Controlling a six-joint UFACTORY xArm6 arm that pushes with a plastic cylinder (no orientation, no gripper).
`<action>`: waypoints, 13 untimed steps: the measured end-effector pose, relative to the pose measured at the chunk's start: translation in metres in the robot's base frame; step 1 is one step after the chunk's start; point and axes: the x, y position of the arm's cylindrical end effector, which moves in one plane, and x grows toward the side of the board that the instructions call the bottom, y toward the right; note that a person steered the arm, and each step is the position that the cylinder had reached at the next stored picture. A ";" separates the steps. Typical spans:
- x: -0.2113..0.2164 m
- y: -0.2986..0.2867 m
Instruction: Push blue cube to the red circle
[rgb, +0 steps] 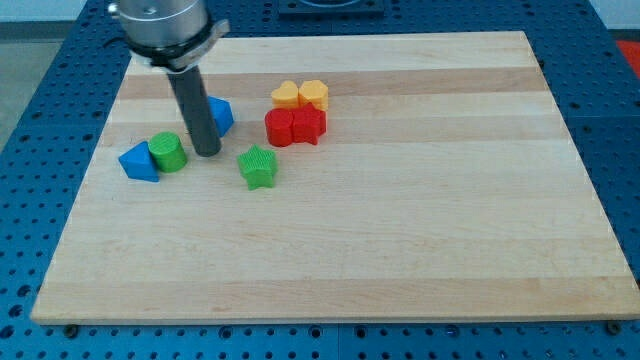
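My tip (207, 152) rests on the desk (400, 250), touching the blue cube (220, 114) at its 7 o'clock. Red circle (279, 128) lies at the cube's 3 o'clock, near, touching a red star (310, 126). No hand here, only a rod. Green cylinder (168, 152) sits at the tip's 9 o'clock.
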 end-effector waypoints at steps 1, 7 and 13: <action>-0.014 -0.034; -0.068 -0.034; -0.015 -0.005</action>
